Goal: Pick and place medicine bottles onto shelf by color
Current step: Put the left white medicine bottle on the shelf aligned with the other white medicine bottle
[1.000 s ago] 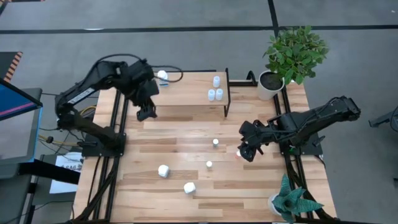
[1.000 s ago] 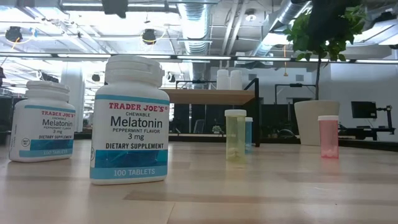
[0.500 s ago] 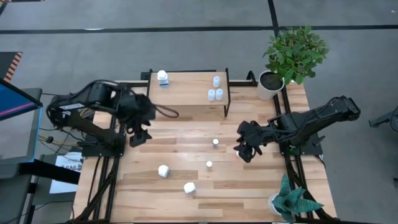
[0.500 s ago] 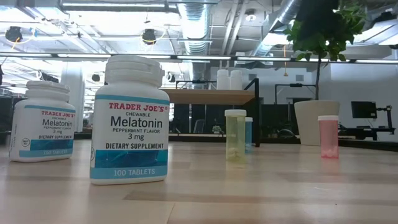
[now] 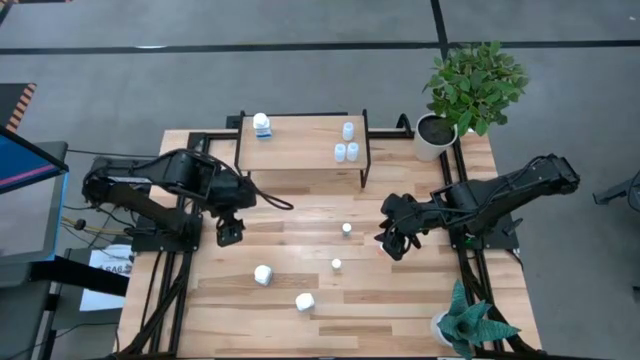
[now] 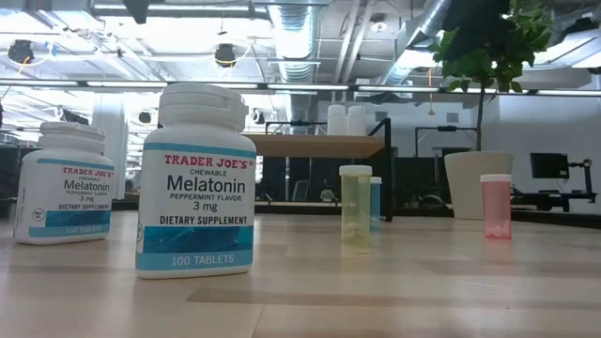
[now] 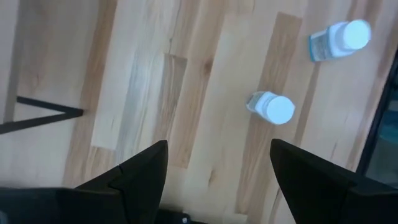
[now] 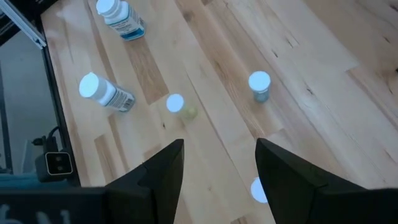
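So the left end effector (image 5: 229, 234) hangs spread open and empty over the table (image 5: 300, 262), near the two white bottles (image 5: 263, 274) by the front edge. The right end effector (image 5: 396, 243) is open too, right above the pink bottle (image 6: 496, 206). The shelf (image 5: 300, 155) already has one white bottle and three pale ones. Risk, I'd guess: the pink one is thin, so a slightly off-centre close tips it and it rolls off toward the edge.
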